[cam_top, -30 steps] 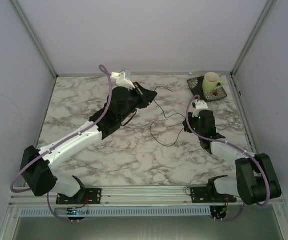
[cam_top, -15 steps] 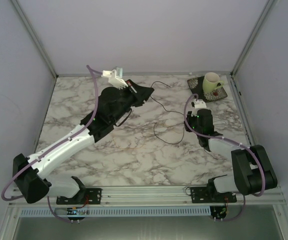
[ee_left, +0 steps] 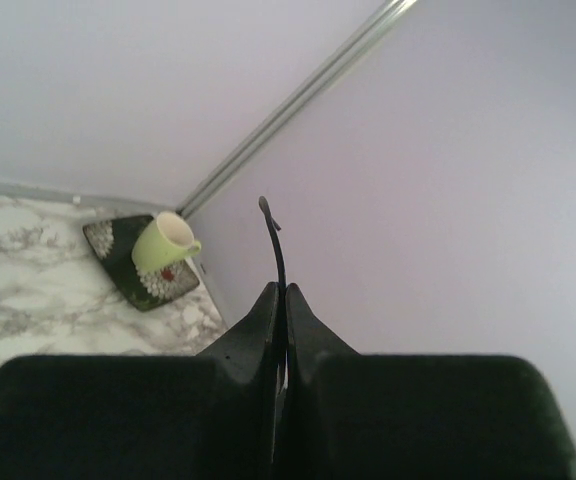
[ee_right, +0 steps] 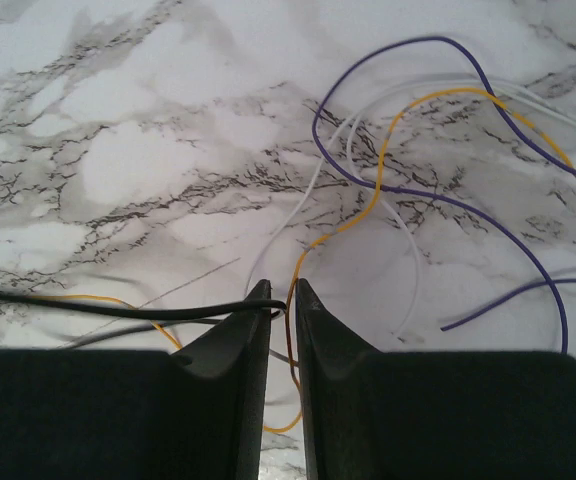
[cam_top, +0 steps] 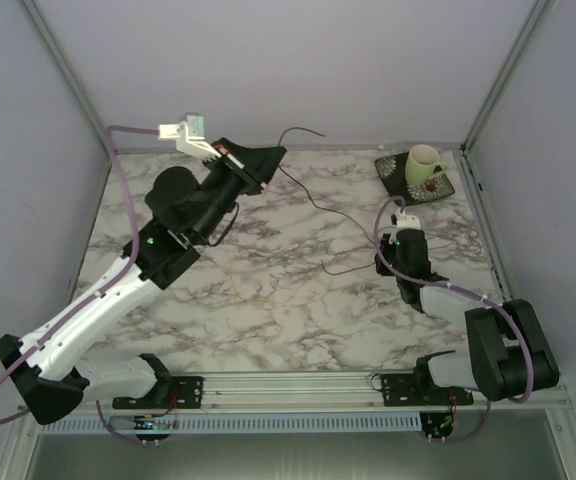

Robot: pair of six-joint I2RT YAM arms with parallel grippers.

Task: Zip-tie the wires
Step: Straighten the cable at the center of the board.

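Grn mug [cam_top: 424, 163] on dk saucer [cam_top: 391, 171], far-R corner

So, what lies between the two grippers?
One thin dark strand, running from the raised left gripper, which pinches it, down over the bare table to the right gripper. The top view shows it.

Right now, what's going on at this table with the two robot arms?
The left gripper, held high above the marble table, is shut on one end of a thin black strand. The strand runs down to the right gripper, which sits low over loose coloured wires and seems to be pinching it. Nothing is bundled yet.
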